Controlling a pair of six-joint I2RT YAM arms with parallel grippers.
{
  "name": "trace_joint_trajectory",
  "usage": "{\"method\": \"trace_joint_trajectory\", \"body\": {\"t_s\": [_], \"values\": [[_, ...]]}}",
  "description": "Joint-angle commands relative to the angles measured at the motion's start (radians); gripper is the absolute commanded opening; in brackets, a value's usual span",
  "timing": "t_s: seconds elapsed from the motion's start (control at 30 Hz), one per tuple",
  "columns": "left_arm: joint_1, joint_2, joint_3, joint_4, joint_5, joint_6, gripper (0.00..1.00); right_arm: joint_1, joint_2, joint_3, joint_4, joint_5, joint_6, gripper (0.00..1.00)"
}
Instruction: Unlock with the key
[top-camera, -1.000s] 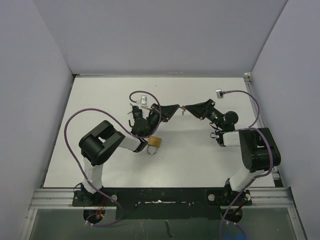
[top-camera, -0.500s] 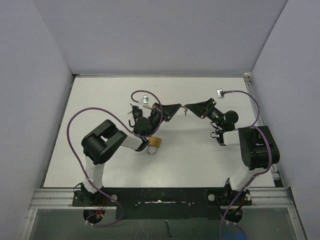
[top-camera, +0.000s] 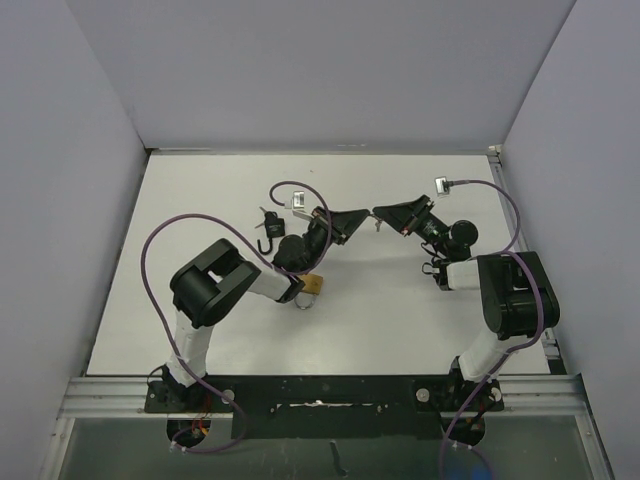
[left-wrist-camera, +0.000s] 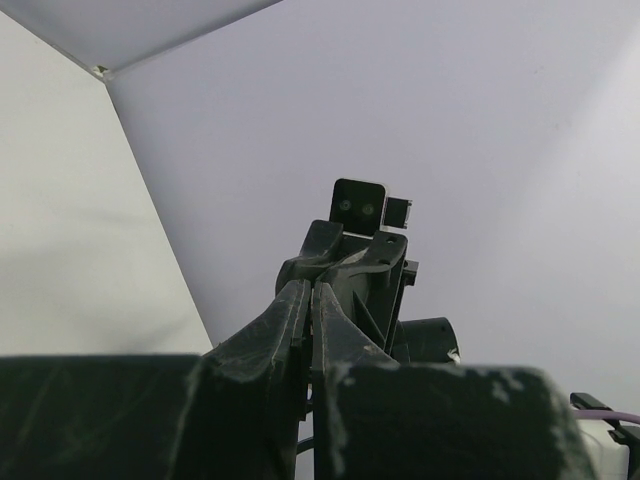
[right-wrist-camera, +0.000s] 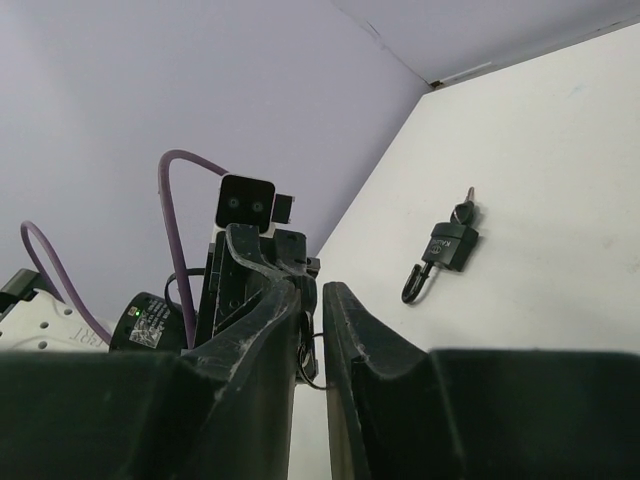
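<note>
My two grippers meet tip to tip above the middle of the table. The left gripper (top-camera: 360, 215) (left-wrist-camera: 310, 291) is shut, with a thin flat piece, apparently the key (top-camera: 371, 222), pinched between its tips. My right gripper (top-camera: 379, 213) (right-wrist-camera: 312, 292) faces it with a narrow gap between its fingers. A small key ring (right-wrist-camera: 313, 368) hangs in that gap. A brass padlock (top-camera: 312, 285) lies on the table beside the left forearm. A black padlock (top-camera: 268, 222) (right-wrist-camera: 446, 248) with its own key in it lies further left.
White tabletop (top-camera: 200, 200) enclosed by grey walls on three sides. Purple cables loop over both arms. The left arm's elbow (top-camera: 208, 285) and the right arm's elbow (top-camera: 515, 295) stand high near the front. The black padlock lies just left of the left wrist.
The right gripper's jaws have narrowed around the key ring. The left gripper has drifted slightly right, the two still tip to tip. The padlocks have not moved.
</note>
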Motion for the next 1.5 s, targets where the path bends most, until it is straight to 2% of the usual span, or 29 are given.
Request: {"method": "trace_joint_trajectory", "body": {"t_s": [0.0,0.4,0.53,0.57,0.67,0.7,0.9,1.0,1.2,1.37,1.47], "values": [[-0.009,0.011,0.049,0.072,0.002,-0.015,0.00,-0.006,-0.003,0.032,0.062,0.010,0.007,0.16],[-0.014,0.019,0.049,0.072,-0.018,-0.023,0.00,-0.006,-0.018,0.022,0.061,0.022,0.016,0.00],[-0.012,0.021,0.045,0.072,-0.019,-0.025,0.19,-0.007,-0.025,0.021,0.062,0.024,0.022,0.00],[-0.010,0.022,0.042,0.072,-0.020,-0.025,0.29,-0.007,-0.026,0.020,0.062,0.024,0.022,0.00],[-0.008,0.016,0.023,0.072,-0.030,-0.027,0.65,-0.011,-0.031,0.016,0.061,0.027,0.022,0.00],[-0.007,0.012,0.016,0.073,-0.035,-0.029,0.70,-0.014,-0.032,0.014,0.061,0.029,0.023,0.00],[0.016,-0.028,-0.048,0.073,-0.039,-0.013,0.76,-0.033,-0.037,0.000,0.061,0.022,0.022,0.00],[0.039,-0.077,-0.118,0.072,-0.038,0.038,0.76,-0.051,-0.034,-0.008,0.062,0.001,0.020,0.00],[0.102,-0.206,-0.330,0.060,0.051,0.165,0.78,-0.070,-0.002,-0.017,0.063,-0.074,0.013,0.00],[0.128,-0.300,-0.464,-0.045,0.090,0.236,0.78,-0.070,0.013,-0.046,0.025,-0.108,-0.038,0.00],[0.130,-0.362,-0.475,-0.187,0.113,0.292,0.78,-0.066,-0.001,-0.057,-0.069,-0.118,-0.098,0.00]]}}
